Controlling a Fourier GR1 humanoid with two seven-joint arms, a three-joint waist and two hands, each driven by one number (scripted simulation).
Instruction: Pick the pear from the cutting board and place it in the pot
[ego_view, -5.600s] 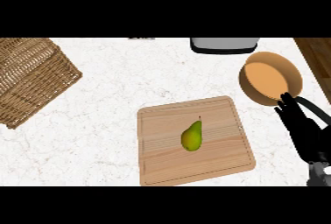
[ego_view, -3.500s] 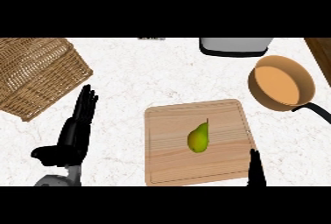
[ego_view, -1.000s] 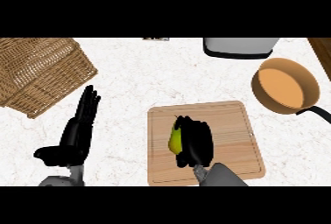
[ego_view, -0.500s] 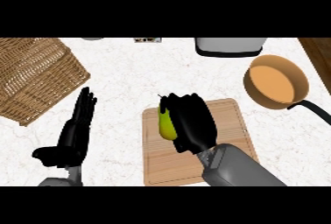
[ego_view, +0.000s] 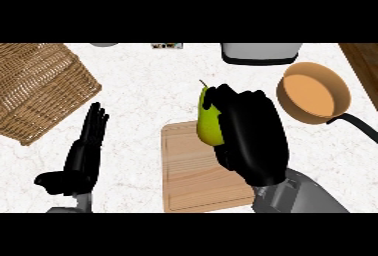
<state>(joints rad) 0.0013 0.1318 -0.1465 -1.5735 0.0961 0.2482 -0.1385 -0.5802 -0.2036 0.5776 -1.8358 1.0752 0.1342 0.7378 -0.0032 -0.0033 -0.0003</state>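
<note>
Both of the robot's hands are matte black all over. The right robot hand (ego_view: 251, 135) has a broad, smooth back and thick, rounded fingers, and it joins a grey forearm (ego_view: 299, 197) whose casing looks blocky and faceted, with a darker seam at the wrist. The left robot hand (ego_view: 80, 160) is slimmer in outline, with long narrow fingers and a stubby thumb; only a sliver of grey wrist shows below it.

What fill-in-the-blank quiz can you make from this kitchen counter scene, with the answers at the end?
1. The right robot hand is curled round the ____.
2. The cutting board is made of ____.
3. The pot lies to the board's upper ____.
4. The left robot hand rests open below the ____.

Answers: pear; wood; right; basket
</note>
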